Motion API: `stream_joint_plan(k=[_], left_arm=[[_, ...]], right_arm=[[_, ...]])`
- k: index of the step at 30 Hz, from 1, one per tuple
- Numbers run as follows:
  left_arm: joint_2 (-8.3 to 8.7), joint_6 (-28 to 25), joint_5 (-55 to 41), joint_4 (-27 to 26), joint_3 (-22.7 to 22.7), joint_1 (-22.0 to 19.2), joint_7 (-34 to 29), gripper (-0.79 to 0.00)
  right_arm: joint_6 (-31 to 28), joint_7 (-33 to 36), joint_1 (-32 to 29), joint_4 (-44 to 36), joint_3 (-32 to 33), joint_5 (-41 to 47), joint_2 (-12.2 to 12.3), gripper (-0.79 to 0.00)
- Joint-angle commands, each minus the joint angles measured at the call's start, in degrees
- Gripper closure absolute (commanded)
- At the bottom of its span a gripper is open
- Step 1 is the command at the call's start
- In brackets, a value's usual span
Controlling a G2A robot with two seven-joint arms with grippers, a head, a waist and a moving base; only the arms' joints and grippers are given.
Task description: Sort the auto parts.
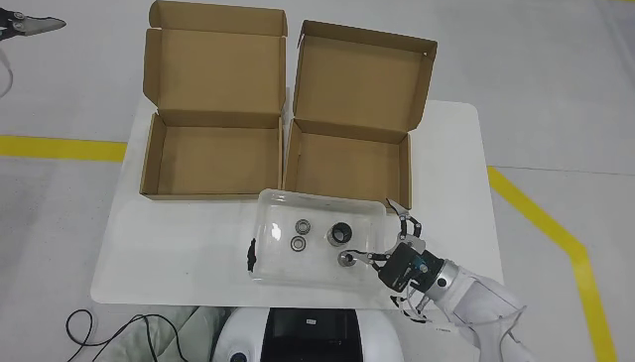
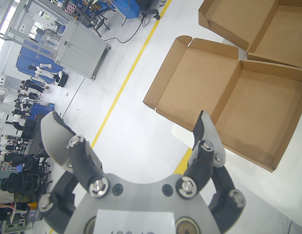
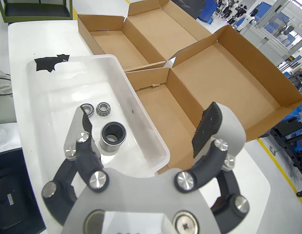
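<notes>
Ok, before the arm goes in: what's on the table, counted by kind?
cardboard boxes: 2
clear bin: 1
small bearings: 3, in the bin
large bearing: 1, in the bin
Total: 7

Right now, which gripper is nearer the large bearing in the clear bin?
Right. The right gripper hangs at the bin's end, jaws open, beside the large bearing. The left gripper is far off, past the table edge by a cardboard box.
</notes>
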Motion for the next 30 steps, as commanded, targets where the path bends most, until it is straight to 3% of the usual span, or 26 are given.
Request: stream_joint_plan(k=[1,10,15,22,30], left_arm=[[0.0,0.0,0.0,0.0,0.0,0.0,0.0,-0.785],[0.0,0.0,0.0,0.0,0.0,0.0,0.0,-0.785],[0.0,0.0,0.0,0.0,0.0,0.0,0.0,-0.785],[0.0,0.0,0.0,0.0,0.0,0.0,0.0,-0.785],[0.0,0.0,0.0,0.0,0.0,0.0,0.0,-0.785]], right_arm=[[0.0,0.0,0.0,0.0,0.0,0.0,0.0,-0.785],[0.0,0.0,0.3,0.0,-0.3,0.5,0.0,-0.785],[-7.0,2.2,4.1,2.1,-1.8,3.5,0.3,-0.785],[-14.9,10.9,11.0,6.4,-6.1,9.7,0.3,-0.785],[-14.1,24.5,15.4,7.6,-11.8,13.2,-0.3,-0.785]])
